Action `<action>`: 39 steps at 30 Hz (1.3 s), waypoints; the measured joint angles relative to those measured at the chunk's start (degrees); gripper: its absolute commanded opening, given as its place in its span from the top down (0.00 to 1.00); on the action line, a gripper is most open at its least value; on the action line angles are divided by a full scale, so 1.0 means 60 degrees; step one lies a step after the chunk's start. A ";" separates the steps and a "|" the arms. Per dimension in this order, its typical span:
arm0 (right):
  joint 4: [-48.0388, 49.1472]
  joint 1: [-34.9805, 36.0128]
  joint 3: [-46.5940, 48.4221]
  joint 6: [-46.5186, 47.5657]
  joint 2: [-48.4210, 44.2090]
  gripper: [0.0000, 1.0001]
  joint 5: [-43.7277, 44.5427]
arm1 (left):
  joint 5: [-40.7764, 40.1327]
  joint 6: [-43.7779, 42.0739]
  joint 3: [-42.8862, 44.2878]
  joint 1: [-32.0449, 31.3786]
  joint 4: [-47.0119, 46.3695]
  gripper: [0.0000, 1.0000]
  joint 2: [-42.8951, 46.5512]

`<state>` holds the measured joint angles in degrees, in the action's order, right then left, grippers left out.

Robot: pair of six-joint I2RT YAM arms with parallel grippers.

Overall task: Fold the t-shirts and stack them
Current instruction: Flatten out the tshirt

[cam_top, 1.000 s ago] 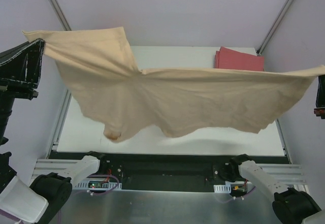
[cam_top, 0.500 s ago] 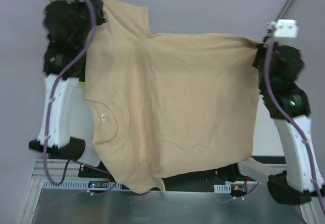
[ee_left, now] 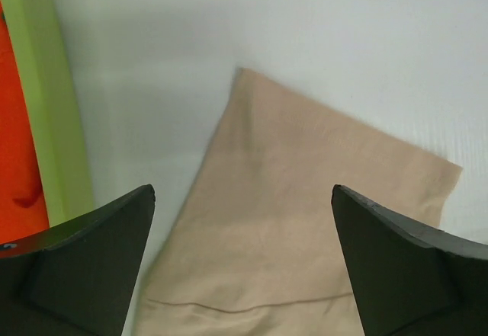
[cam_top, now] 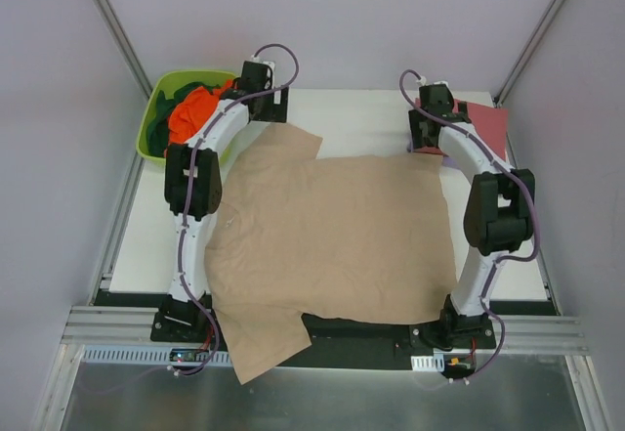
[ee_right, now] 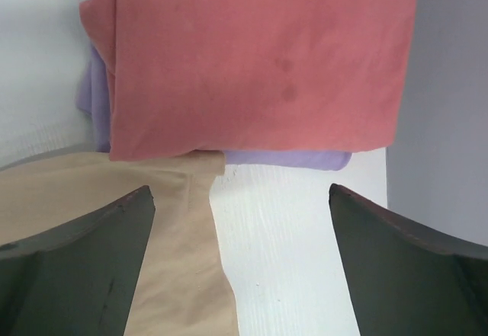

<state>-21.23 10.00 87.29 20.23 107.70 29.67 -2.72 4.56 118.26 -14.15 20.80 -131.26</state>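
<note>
Left tool (ee_left: pixel 242 195), right tool (ee_right: pixel 240 195) spread, tan t-shirt (cam_top: pixel 332 226) dropped from midair, flat on table (cam_top: pixel 361 113)

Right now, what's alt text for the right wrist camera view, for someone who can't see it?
A folded dusty red cloth t-shirt lies on a lavender t-shirt whose edges peek out, on a white table. A corner of a flat tan-beige t-shirt reaches the red one's near edge; the right hand's dark fingers stand wide apart, holding nothing.

Bare table strip (cam_top: pixel 352 110) between lime tub (cam_top: pixel 149 133) and folded red shirt (cam_top: pixel 488 124), beyond tan shirt (cam_top: pixel 332 226)
</note>
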 measured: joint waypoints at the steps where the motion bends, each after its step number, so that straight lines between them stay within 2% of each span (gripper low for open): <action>1: -0.0011 -0.0015 0.0171 0.0000 0.0164 0.04 -0.0022 | 0.0098 0.0047 0.0000 0.0000 0.0098 0.01 -0.0066; 4: -0.0066 -0.0007 0.0310 -0.0095 0.0051 0.04 -0.0091 | 0.0455 0.0178 0.0000 0.0000 0.0106 0.01 0.0168; 7: -0.0310 0.0004 0.0255 -0.0419 -0.0627 0.04 -0.0386 | 0.0849 0.0426 -0.0382 0.0000 -0.0095 0.01 0.0998; 14: -0.1078 0.0004 -0.1410 -0.1698 -0.3249 0.04 -0.1810 | 0.1701 0.1570 -0.3978 -0.0004 -0.0426 0.01 0.4721; 17: -0.1129 0.0011 -0.2539 -0.2226 -0.3942 0.04 -0.2900 | 0.1971 0.1982 -0.5479 -0.0087 -0.0419 0.01 0.5825; 20: -0.1104 0.0047 -0.3705 -0.2616 -0.4051 0.04 -0.4091 | 0.2109 0.2269 -0.6681 -0.0302 -0.0386 0.01 0.6273; 23: -0.1344 0.0102 -0.4175 -0.2871 -0.3592 0.04 -0.4594 | 0.2167 0.2495 -0.7311 -0.0477 -0.0204 0.01 0.6073; 29: -0.1333 0.0076 -0.4113 -0.3115 -0.2182 0.03 -0.4386 | 0.2102 0.2761 -0.7326 -0.0499 -0.0080 0.01 0.4758; 35: -0.1395 -0.0233 -0.3668 -0.3413 -0.0838 0.03 -0.4441 | 0.2095 0.2925 -0.6685 -0.0342 0.0087 0.01 0.3209; 39: -0.1486 -0.0506 -0.3093 -0.3515 -0.0455 0.03 -0.4495 | 0.2095 0.3045 -0.5971 -0.0153 0.0222 0.01 0.2714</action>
<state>-30.15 6.96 68.73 -0.86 104.97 2.70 9.85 22.83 82.43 -15.07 22.13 -114.98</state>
